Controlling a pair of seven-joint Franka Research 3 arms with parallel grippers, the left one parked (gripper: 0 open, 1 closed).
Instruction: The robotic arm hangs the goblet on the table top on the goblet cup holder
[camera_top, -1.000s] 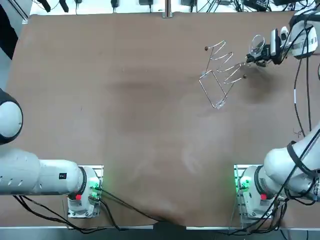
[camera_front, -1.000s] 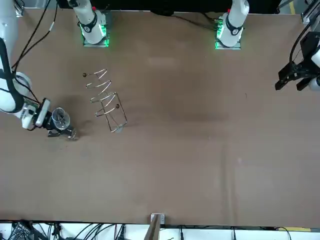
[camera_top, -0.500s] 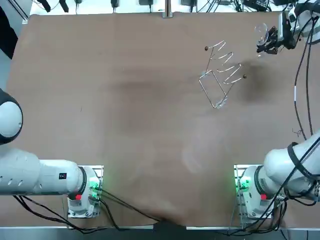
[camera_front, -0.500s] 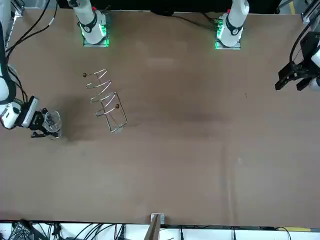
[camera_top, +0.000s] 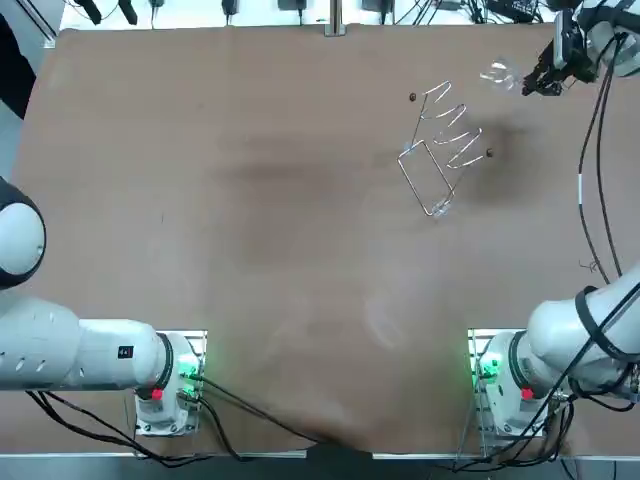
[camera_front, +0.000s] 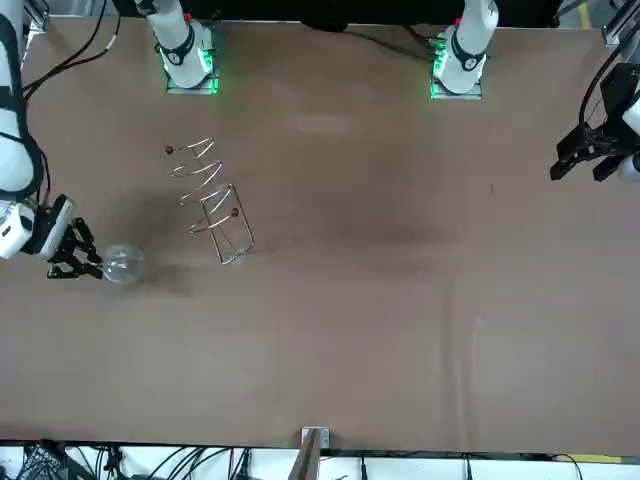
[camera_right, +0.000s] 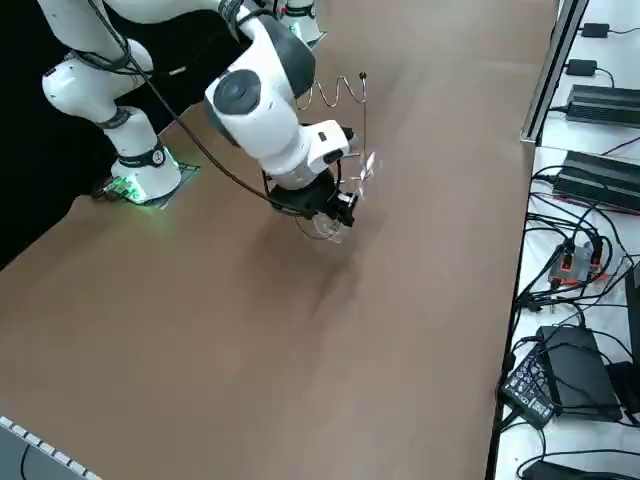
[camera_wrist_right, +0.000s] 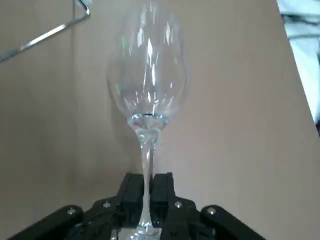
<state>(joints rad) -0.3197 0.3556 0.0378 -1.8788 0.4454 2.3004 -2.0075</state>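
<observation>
Your right gripper (camera_wrist_right: 146, 187) is pinching the goblet (camera_wrist_right: 148, 85) low on its thin stem: in the wrist view the two dark fingers (camera_wrist_right: 131, 187) press against the stem from either side, and the bowl stands out beyond them, away from the wrist.

In the overhead view the right gripper (camera_top: 548, 82) sits in the upper right corner of the frame, near the table's far edge. The goblet (camera_top: 497, 75) reaches out sideways from it toward the frame's left, bowl end leading.

From the front camera you see the same pair at the left edge, about mid-height: the gripper (camera_front: 75, 262), with the goblet (camera_front: 121, 264) just to its right. In the side view the gripper (camera_right: 342, 208) hangs under the white wrist, near the middle of the frame.

The wire goblet cup holder (camera_top: 440, 140) stands on the brown table (camera_top: 250, 200), below and left of the goblet in the overhead frame, and the two do not touch. In the front view the holder (camera_front: 212, 200) is up and to the right of the glass. One of its wire ends (camera_wrist_right: 45, 32) shows in the upper left corner of the wrist view. Nothing hangs on it.
</observation>
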